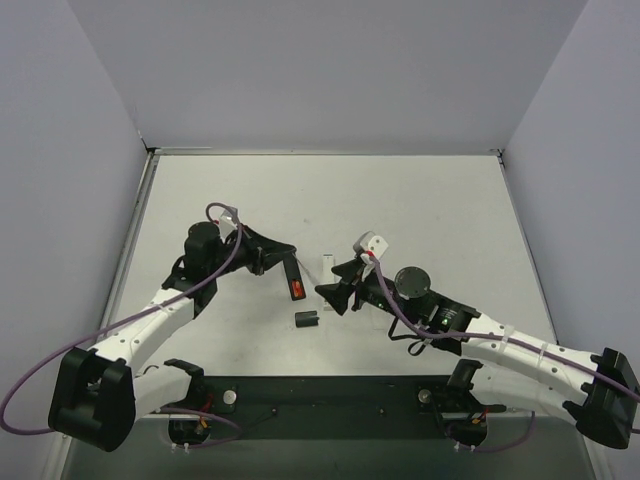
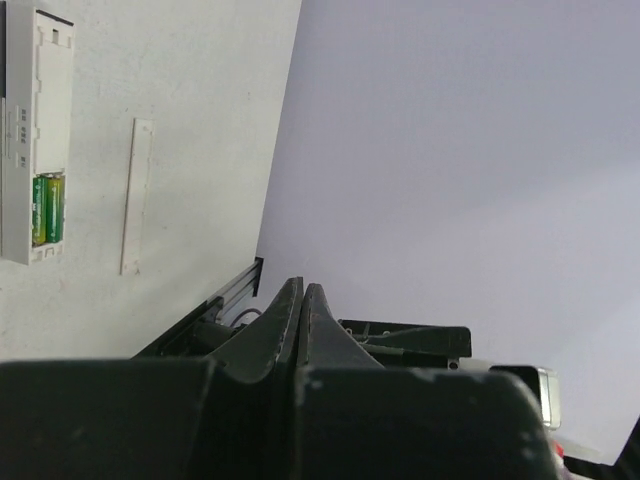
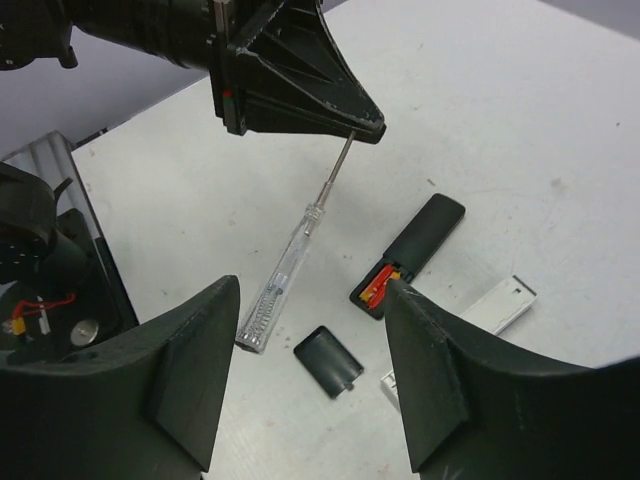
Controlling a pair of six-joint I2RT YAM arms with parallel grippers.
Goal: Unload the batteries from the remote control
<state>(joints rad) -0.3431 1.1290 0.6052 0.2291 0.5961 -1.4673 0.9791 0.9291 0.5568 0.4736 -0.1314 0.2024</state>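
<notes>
A black remote (image 3: 425,235) lies open on the table with red batteries (image 3: 378,288) in its bay; it also shows in the top view (image 1: 293,272). A white remote (image 2: 38,130) holds green batteries (image 2: 47,209) in its open bay. My right gripper (image 3: 315,290) is open and empty, held high above the table, with its fingers near the screwdriver's handle. My left gripper (image 2: 302,285) is shut on the screwdriver's metal shaft, high above the table.
A clear-handled screwdriver (image 3: 280,280) hangs in the air, its metal shaft reaching up to the left gripper's tip (image 3: 365,125). A long thin white strip (image 2: 135,195) lies beside the white remote. The walls stand at the table's back and sides.
</notes>
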